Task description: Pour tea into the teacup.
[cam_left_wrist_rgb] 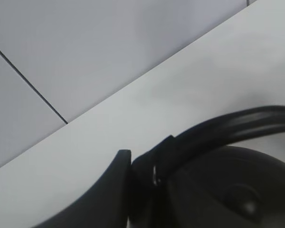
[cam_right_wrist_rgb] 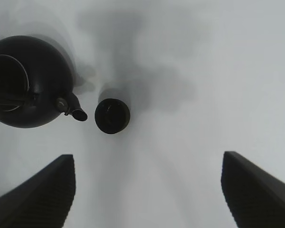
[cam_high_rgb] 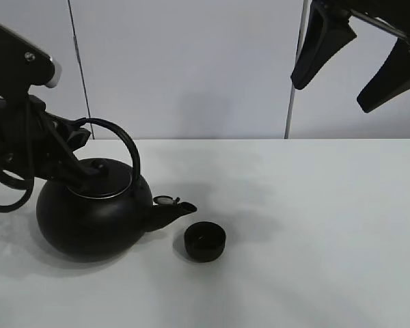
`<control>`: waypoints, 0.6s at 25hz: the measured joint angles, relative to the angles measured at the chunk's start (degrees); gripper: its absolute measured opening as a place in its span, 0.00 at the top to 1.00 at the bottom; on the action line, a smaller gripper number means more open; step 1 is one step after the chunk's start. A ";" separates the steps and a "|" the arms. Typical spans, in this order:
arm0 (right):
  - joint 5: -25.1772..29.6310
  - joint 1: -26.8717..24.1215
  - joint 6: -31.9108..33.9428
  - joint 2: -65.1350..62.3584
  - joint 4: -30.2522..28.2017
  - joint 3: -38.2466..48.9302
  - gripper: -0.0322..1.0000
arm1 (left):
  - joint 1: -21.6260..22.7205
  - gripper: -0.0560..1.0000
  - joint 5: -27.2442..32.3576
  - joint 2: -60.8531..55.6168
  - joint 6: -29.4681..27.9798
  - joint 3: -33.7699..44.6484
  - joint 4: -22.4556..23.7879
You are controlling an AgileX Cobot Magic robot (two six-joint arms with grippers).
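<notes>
The large round black kettle stands at the left of the white table, its spout pointing right. My left gripper is shut on the left end of its arched handle. In the left wrist view, both fingers press against the handle. The teacup, small, low and black, sits just right of the spout tip, apart from it. My right gripper hangs open and empty high at the back right. Its view shows the kettle and the teacup below.
A grey panelled wall stands behind the table's back edge. White tabletop stretches to the right of the teacup and in front of it. Cables of the left arm hang beside the kettle.
</notes>
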 joint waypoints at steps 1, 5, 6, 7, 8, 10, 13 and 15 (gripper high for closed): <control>0.00 0.00 0.00 0.00 0.00 0.00 0.41 | 0.00 0.84 0.00 0.00 0.26 0.00 0.00; 0.00 0.00 0.00 0.00 0.00 0.00 0.41 | 0.00 0.84 0.00 0.00 1.86 0.00 0.00; 0.00 0.00 0.00 0.00 0.00 0.00 0.41 | 0.00 0.84 0.00 0.00 1.86 0.00 0.00; 0.00 0.00 0.00 0.00 0.00 0.00 0.41 | 0.00 0.84 -0.06 0.00 1.78 0.00 0.00; 0.00 0.00 0.00 0.00 0.00 0.00 0.41 | 0.00 0.84 -0.07 0.00 1.44 0.00 0.00; 0.00 0.00 0.00 0.00 0.00 0.00 0.41 | 0.00 0.84 -0.07 0.00 0.74 0.00 0.00; 0.00 0.00 0.00 0.00 0.00 0.00 0.41 | 0.00 0.84 -0.07 0.00 0.41 0.00 0.00; 0.00 0.00 0.00 0.00 0.00 0.00 0.41 | 0.00 0.84 -0.07 0.00 0.02 -0.11 0.00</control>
